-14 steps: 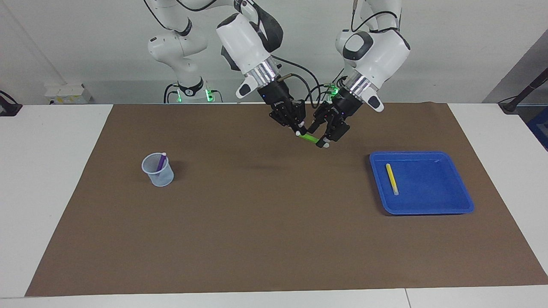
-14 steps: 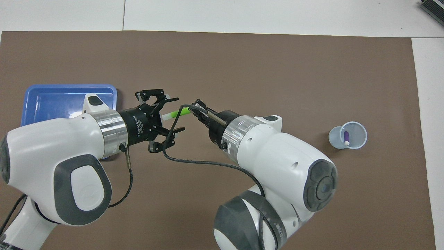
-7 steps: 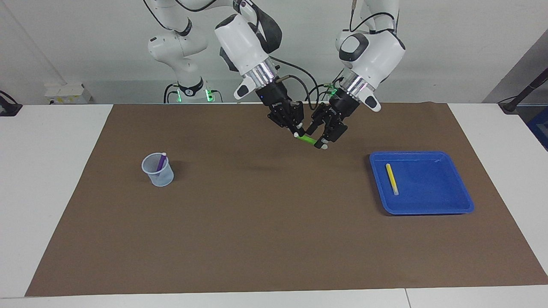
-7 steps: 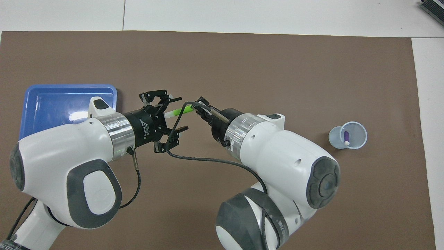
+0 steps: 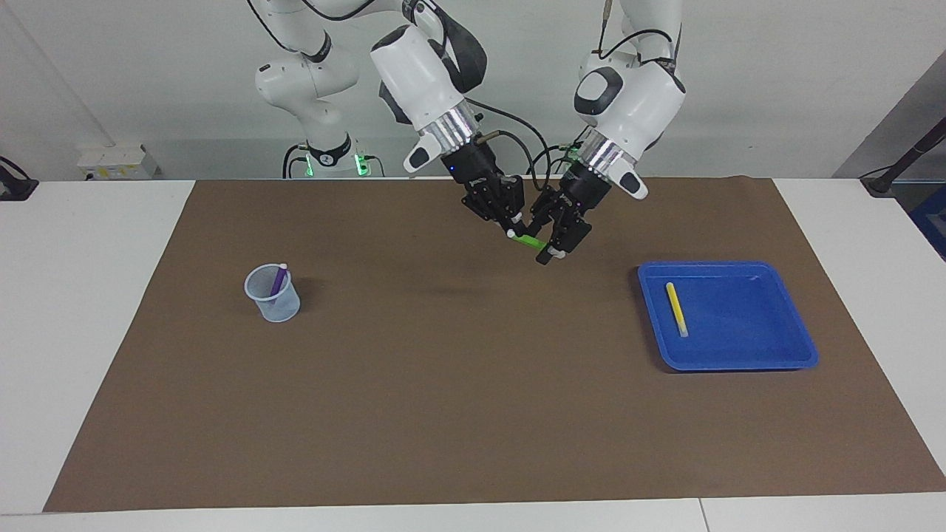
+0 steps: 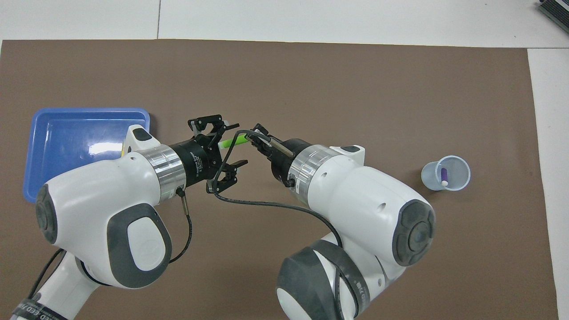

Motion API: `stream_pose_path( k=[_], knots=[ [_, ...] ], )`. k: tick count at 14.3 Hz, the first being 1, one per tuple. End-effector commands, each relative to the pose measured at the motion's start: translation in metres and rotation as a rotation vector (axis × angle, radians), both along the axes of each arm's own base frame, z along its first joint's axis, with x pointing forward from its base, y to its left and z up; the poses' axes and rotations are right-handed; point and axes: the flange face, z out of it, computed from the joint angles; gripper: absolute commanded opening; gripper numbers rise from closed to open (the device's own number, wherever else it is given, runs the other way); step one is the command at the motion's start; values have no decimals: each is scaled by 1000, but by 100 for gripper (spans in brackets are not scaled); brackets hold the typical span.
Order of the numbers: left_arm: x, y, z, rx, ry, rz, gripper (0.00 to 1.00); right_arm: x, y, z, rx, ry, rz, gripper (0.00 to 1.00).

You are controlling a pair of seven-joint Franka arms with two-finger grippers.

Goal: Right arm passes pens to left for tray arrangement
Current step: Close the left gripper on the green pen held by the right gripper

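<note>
Green pen (image 5: 529, 241) between spread left fingers (image 5: 553, 255)

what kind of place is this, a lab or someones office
Most likely a robotics lab: two white jointed robot arms are mounted at a white table covered by a brown mat, against a bare pale wall, with only staged props, a shallow blue plastic tray and a translucent cup.

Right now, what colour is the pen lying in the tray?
Yellow pen in the blue tray; clearest in the facing view.
</note>
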Motion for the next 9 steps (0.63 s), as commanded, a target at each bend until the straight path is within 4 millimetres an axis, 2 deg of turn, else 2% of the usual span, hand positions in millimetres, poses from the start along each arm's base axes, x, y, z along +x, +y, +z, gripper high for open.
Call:
stream_pose_path(
  k=[1,2,9],
  knots=[
    [-2,0,-1,-2,-10,-1,72,2,-2,-2,26,3,-23,0],
    [-2,-1,0,-4,-9,-3,66,2,-2,-2,27,4,-25,0],
    [-4,0,9,-17,9,-22,65,2,-2,-1,29,4,-26,0]
  ],
)
